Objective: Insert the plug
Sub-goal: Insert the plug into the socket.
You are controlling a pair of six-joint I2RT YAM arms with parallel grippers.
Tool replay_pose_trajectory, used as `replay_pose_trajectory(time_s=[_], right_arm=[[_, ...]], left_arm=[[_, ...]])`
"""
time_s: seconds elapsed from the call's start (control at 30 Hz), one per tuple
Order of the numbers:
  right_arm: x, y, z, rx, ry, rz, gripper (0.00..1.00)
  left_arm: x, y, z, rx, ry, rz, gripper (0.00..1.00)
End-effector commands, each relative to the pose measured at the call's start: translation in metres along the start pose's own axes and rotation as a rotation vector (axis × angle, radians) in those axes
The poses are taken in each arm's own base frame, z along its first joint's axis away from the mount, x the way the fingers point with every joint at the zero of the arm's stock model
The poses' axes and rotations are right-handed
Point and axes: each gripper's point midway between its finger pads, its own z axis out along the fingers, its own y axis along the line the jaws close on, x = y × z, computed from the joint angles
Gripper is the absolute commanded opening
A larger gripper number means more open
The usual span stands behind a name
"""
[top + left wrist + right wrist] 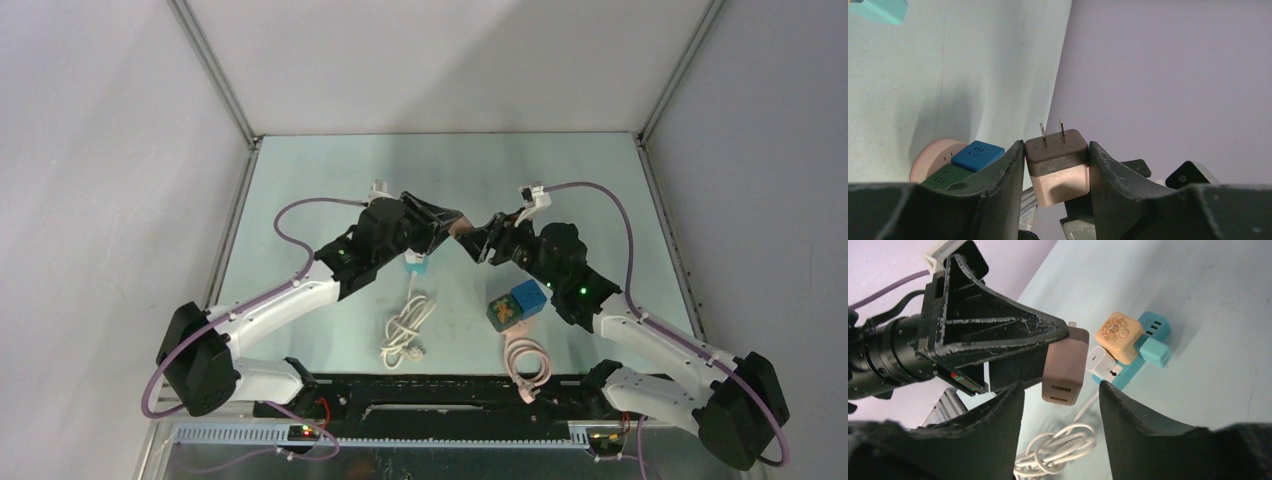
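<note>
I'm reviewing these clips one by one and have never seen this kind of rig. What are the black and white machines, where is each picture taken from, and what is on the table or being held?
They are two robot arms bolted at the table's near edge. One picture looks down from above; the other two come from cameras on each wrist.

The left gripper is shut on a brown plug adapter, prongs pointing away. The right gripper faces it, jaws on either side but not touching.

On the table lie a teal power strip with small chargers plugged in, its white cable coiled, and a pink power strip with a blue adapter and a green one on it and a coiled pink cord.
</note>
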Motion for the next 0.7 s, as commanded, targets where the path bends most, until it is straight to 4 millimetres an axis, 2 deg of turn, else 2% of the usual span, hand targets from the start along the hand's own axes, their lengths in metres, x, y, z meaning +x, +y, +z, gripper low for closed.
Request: replay_pose_trajectory(time_s=[0.0, 0.13, 0.3, 0.37, 0.47, 0.53, 0.67], right_arm=[[-0.034, 0.020, 0.009, -0.031, -0.094, 0.019, 0.55], [-0.031, 0.016, 0.015, -0.009, -0.071, 0.025, 0.42], [-0.023, 0.016, 0.027, -0.006, -0.018, 0.033, 0.41], [-0.022, 0.017, 0.028, -0.010, -0.011, 0.036, 0.29], [-0.022, 0.017, 0.029, -0.016, -0.004, 0.024, 0.03], [-0.023, 0.017, 0.029, -0.017, 0.000, 0.006, 0.00], [-0.025, 0.015, 0.024, -0.012, 0.011, -0.016, 0.00]], left_arm=[[-0.005, -0.009, -0.006, 0.053, -0.020, -0.035, 0.33], [-0.005, -0.007, -0.006, 0.050, -0.017, -0.030, 0.33], [-0.004, -0.010, -0.006, 0.062, -0.012, -0.029, 0.33], [-0.004, -0.008, -0.007, 0.059, -0.015, -0.030, 0.33], [-0.006, -0.008, -0.010, 0.064, -0.023, -0.029, 0.36], [-0.007, -0.010, -0.011, 0.073, -0.030, -0.013, 0.42], [-0.011, -0.016, -0.012, 0.089, -0.050, 0.063, 0.72]])
